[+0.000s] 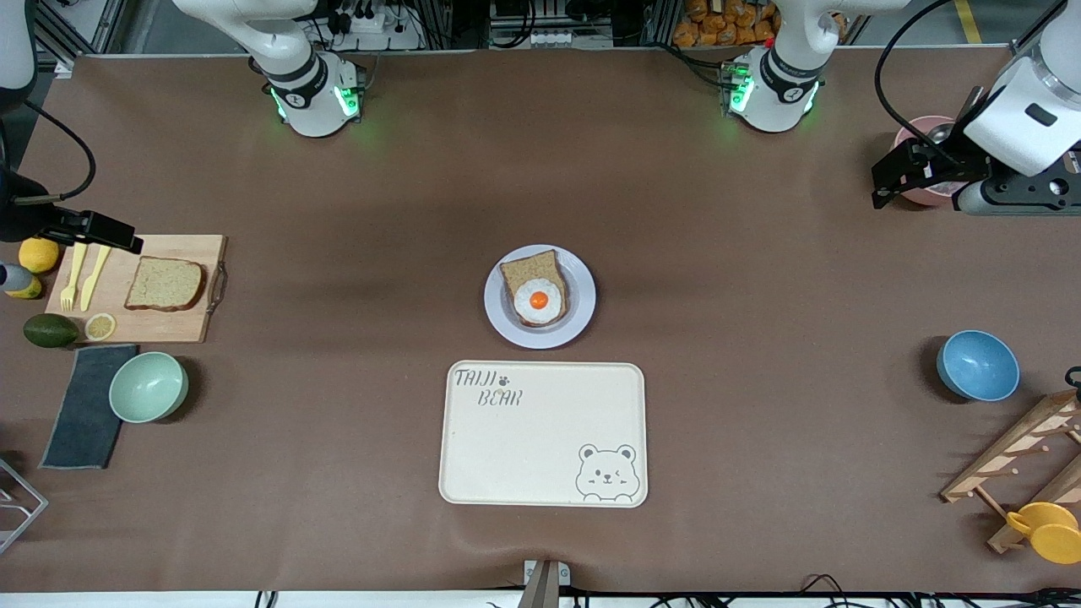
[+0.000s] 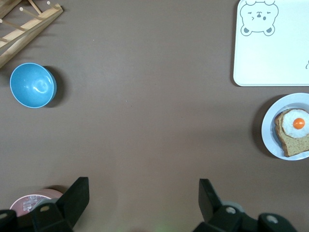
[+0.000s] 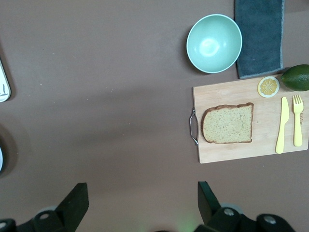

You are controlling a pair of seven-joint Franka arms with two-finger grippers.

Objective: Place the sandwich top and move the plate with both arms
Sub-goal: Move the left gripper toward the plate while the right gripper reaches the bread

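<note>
a: two arms, both waiting at the ends of the table. where is each gripper?

b: left gripper [image 2: 142, 203] hangs over the table near the edge at the left arm's end, just by a pink bowl [image 1: 922, 160]. its fingers [image 2: 76, 197] stand wide apart, with bare brown table between them. right gripper [image 3: 140, 203] hangs over the edge at the right arm's end, by the cutting board [image 1: 181, 329]; its fingers [image 3: 75, 202] are spread apart too, clamped on nothing.

a: and the sandwich top?

b: sandwich top [image 1: 165, 285] lies flat on the wooden cutting board, near the board's handle edge. a yellow knife [image 1: 95, 277] and yellow fork [image 1: 73, 277] lie side by side on the same board, toward the table's edge, and a lemon slice [image 1: 100, 326] sits at the board's corner nearer the front camera.

a: the plate?

b: plate [image 1: 578, 317] sits about mid-table, carrying a bread slice [image 1: 528, 268] with a fried egg [image 1: 540, 302] on top. it lies just beside the long edge of the bear tray [image 1: 540, 456], not touching it, farther from the front camera than the tray.

a: anything else around?

b: mint bowl [image 1: 148, 387] stands next to a dark cloth [image 1: 84, 405], both nearer the camera than the board. an avocado [image 1: 51, 330] lies just off the board's corner, a lemon [image 1: 38, 254] at the table's edge. at the left arm's end, a blue bowl [image 1: 977, 365] stands near a wooden rack [image 1: 1026, 456] with a yellow cup [image 1: 1047, 532].
</note>
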